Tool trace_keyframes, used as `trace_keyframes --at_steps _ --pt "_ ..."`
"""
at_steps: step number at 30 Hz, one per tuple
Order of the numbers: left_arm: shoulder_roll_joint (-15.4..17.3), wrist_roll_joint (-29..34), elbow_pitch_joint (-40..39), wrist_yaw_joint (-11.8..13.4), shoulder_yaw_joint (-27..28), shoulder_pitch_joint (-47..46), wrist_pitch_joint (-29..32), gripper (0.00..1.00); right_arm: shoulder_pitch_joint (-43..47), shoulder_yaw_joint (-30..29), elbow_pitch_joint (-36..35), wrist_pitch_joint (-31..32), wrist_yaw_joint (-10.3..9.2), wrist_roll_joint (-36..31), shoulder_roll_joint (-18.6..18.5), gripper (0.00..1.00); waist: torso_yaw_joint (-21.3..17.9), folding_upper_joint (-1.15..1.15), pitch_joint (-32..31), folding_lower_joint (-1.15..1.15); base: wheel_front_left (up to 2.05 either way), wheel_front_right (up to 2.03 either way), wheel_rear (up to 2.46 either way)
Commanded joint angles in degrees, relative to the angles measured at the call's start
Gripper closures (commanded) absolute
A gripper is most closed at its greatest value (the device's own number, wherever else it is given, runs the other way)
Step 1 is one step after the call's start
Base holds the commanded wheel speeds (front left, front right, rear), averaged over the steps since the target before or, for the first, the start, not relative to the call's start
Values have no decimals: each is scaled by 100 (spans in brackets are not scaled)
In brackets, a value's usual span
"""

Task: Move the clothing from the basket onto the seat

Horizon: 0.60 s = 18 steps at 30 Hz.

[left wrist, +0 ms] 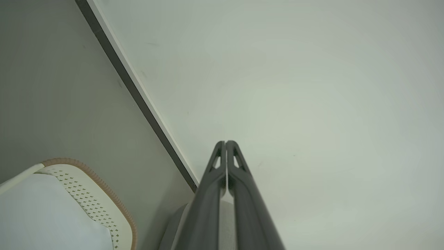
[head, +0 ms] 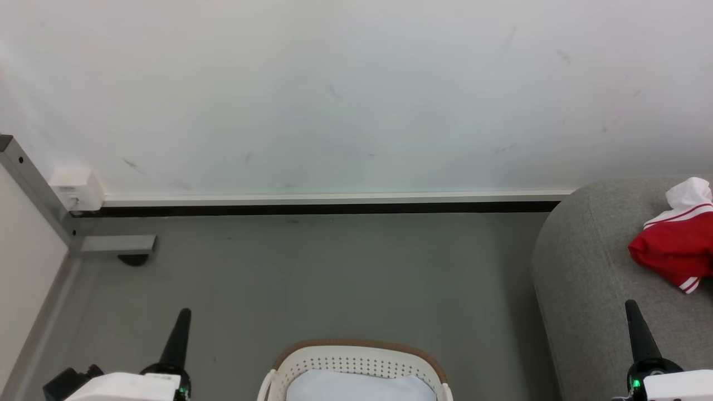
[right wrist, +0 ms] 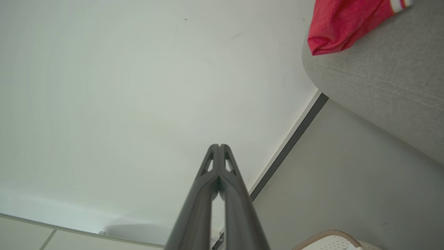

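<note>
On the seat at the far right of the head view: the clothing, a bunched red heap with white striped trim and a white part on top, resting on the grey fabric near the rounded end. At bottom centre, on the grey floor: the basket, cut off by the picture's edge, brown rim toward the wall, something pale inside, too little shown to tell what.

Left claw at lower left, pressed together, nothing pinched, tips aimed at the wall, to the left of the basket and apart from it, well apart from the clothing.

Right claw at lower right, likewise pressed together and bare, seen against the seat's grey fabric, with the clothing beyond its tip and a little to the right, not touching.

From the right wrist: closed fingers against the wall, red cloth at upper right on the seat's rounded corner, basket rim at the bottom edge. From the left wrist: closed fingers, basket at lower left.
</note>
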Motion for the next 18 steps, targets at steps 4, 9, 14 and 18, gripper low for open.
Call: trace_keyframes --at_steps 4,9,14,18 --pt "-40 -316 10 -94 125 -118 94 100 -118 -89 12 95 -8 320 -8 100 -3 0 7 0 0 0 0" --pt "-78 -539 34 -138 196 -130 161 100 -138 -129 27 159 -9 514 5 100 -5 0 13 0 0 0 0" --pt "-106 -710 57 -184 255 -150 224 100 -152 -170 40 219 -9 721 20 100 -7 0 19 0 0 0 0" --pt "-135 -886 74 -219 306 -159 271 100 -154 -206 50 265 -9 853 31 100 -9 0 24 0 0 0 0"
